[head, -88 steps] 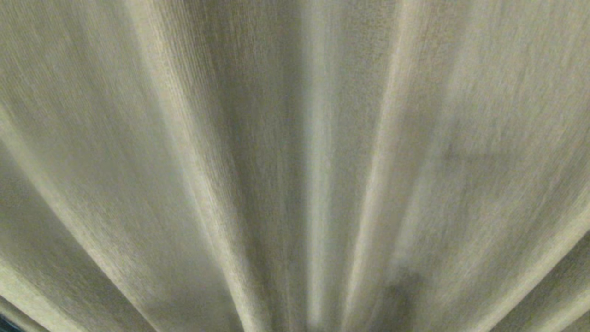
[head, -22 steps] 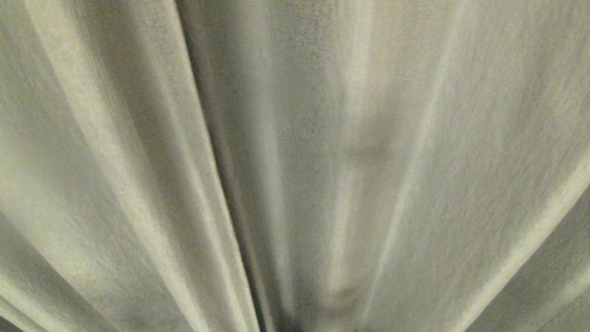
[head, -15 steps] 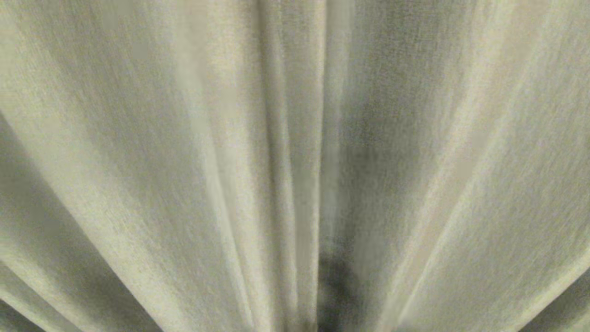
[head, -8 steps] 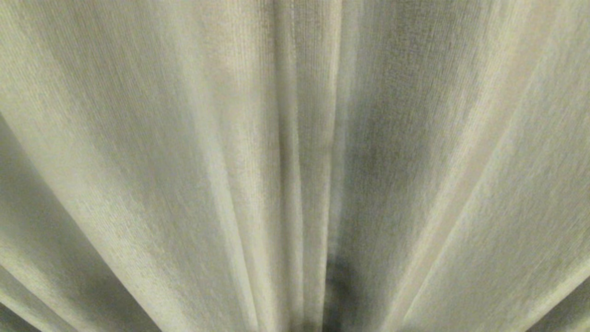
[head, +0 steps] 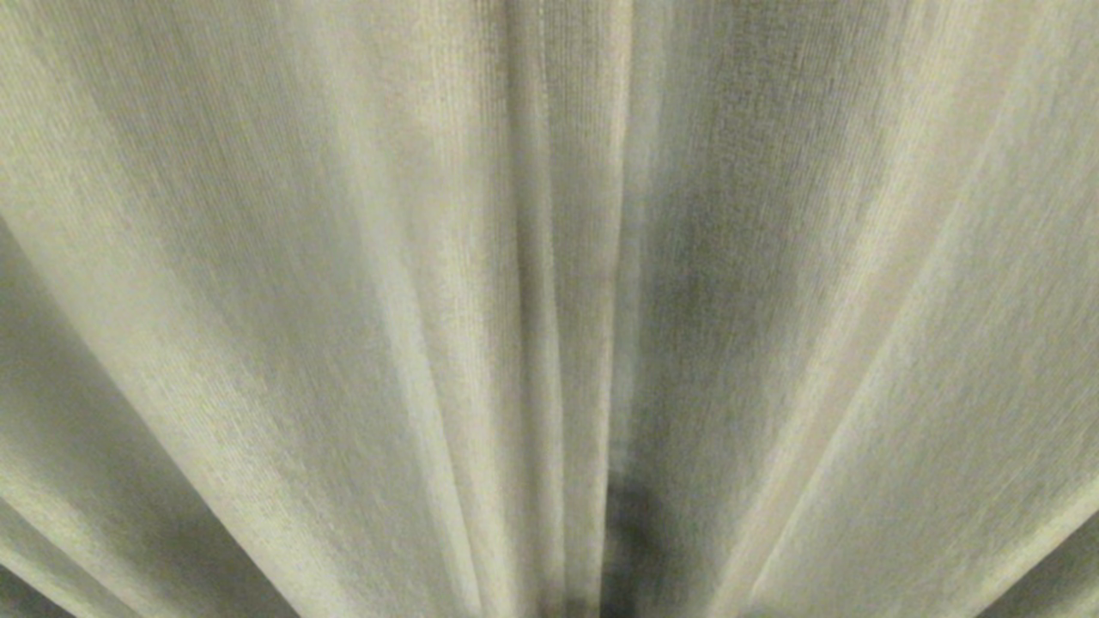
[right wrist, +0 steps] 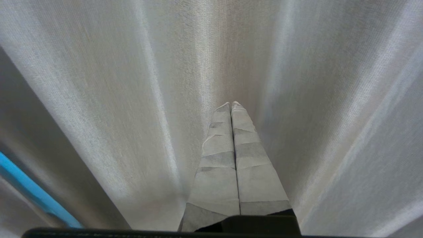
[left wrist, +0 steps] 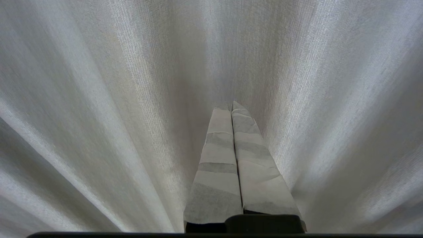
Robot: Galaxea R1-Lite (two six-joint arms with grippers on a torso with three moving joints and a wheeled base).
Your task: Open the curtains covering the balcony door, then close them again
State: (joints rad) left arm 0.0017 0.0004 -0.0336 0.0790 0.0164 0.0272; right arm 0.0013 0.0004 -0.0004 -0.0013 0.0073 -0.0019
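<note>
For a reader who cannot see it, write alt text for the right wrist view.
The right gripper, its taped fingers pressed shut with nothing between them, points straight into the curtains, pale woven fabric hanging in long folds that fill nearly the whole picture. A thin bright blue strip shows at one edge beside the fabric; what it belongs to cannot be told.

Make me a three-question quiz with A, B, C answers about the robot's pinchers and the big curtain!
1. What fills the head view?
A. curtains
B. a table
C. a floor

2. What colour is the strip at the edge of the right wrist view?
A. red
B. blue
C. yellow

3. How are the left gripper and right gripper?
A. both open
B. one open
C. both shut

Answers: 1 A, only pleated fabric shows. 2 B, the strip is bright blue. 3 C, each pair of fingers lies pressed together, holding nothing.
</note>
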